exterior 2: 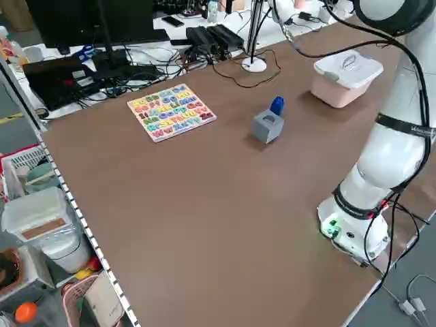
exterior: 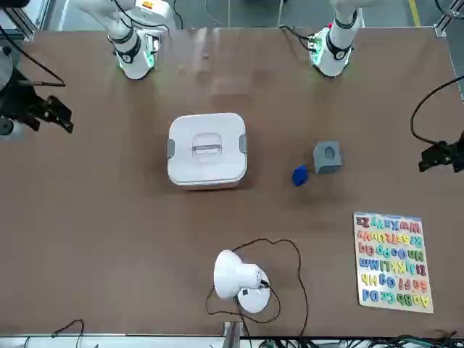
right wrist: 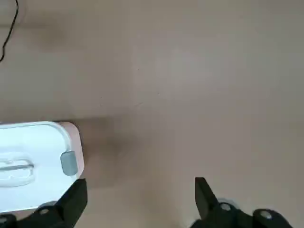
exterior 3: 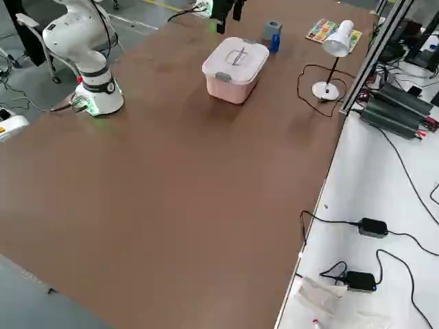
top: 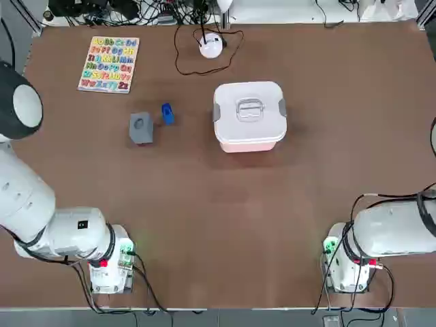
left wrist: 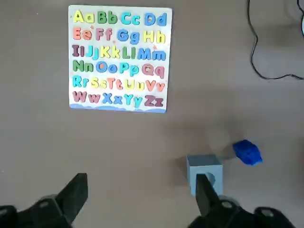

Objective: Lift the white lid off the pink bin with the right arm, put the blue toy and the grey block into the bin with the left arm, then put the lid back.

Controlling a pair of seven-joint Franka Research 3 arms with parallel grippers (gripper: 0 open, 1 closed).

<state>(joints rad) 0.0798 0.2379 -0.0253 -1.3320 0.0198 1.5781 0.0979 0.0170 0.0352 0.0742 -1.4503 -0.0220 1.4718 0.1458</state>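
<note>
From overhead, nothing was done yet: the lid point(top: 249, 109) sat on the bin point(top: 249, 142), mid-table, toy point(top: 167, 114) and block point(top: 141, 127) to its left, just apart. From the front, the lid looked smooth, rounded-square, grey-clipped; the block a cube with a round hole. At my left gripper point(left wrist: 141, 202) jaws stood open, empty; my right gripper point(right wrist: 141, 202) likewise, beside the bin.

lid point(top: 249, 109) on bin point(top: 251, 142) | toy point(top: 167, 114) between block point(top: 141, 127) and bin, just beside block
</note>
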